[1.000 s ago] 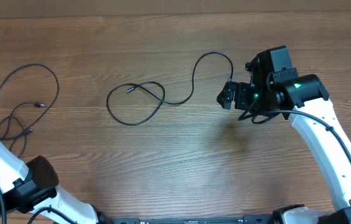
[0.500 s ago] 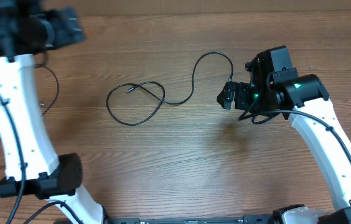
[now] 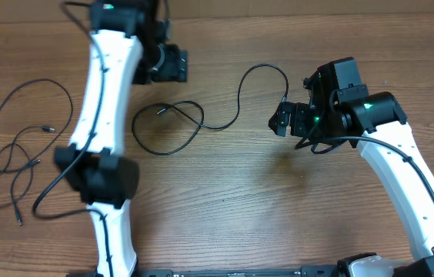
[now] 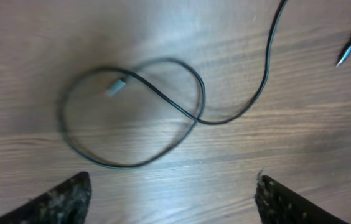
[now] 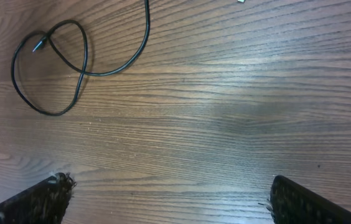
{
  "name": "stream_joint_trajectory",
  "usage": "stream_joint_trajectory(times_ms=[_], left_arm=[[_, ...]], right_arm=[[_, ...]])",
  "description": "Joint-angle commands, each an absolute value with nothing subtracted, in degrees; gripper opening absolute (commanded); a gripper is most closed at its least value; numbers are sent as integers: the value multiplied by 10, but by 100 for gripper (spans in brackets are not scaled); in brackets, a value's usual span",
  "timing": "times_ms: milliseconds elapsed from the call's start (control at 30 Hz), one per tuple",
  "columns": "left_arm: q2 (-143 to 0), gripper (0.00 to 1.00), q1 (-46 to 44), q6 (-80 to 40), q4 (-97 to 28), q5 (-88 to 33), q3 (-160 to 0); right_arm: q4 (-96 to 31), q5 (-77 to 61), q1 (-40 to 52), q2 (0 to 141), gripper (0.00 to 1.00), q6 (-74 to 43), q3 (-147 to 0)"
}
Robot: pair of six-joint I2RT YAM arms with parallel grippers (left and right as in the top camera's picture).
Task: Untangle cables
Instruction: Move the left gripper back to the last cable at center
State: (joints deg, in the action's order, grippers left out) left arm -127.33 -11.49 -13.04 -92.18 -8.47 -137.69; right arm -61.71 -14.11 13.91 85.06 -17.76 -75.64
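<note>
Swinging up from the near left corner, the left arm now reaches across the table (image 3: 225, 208). The left gripper (image 3: 172, 65) hangs over the far side, just beyond one looped cable (image 3: 202, 121) at the middle, its fingers wide apart with nothing between them. The right gripper (image 3: 281, 119) has not shifted; it too is spread wide and empty, near that cable's other end. More cables (image 3: 71, 109) lie in loose crossing loops at the left edge, well apart from both grippers.
</note>
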Motion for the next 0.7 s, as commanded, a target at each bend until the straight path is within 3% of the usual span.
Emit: stream_joint_trajectory(times_ms=[0, 600, 667], left_arm=[[-1318, 81, -130, -223, -931, -104, -1374], [-1495, 79, -183, -257, -929, -144, -1374], [-1505, 65, -183, -255, -919, -138, -1374]], right_arm=[[-617, -135, 141, 852, 100, -177, -762], [-616, -135, 141, 852, 100, -177, -762], [-616, -135, 141, 852, 100, -177, -762]])
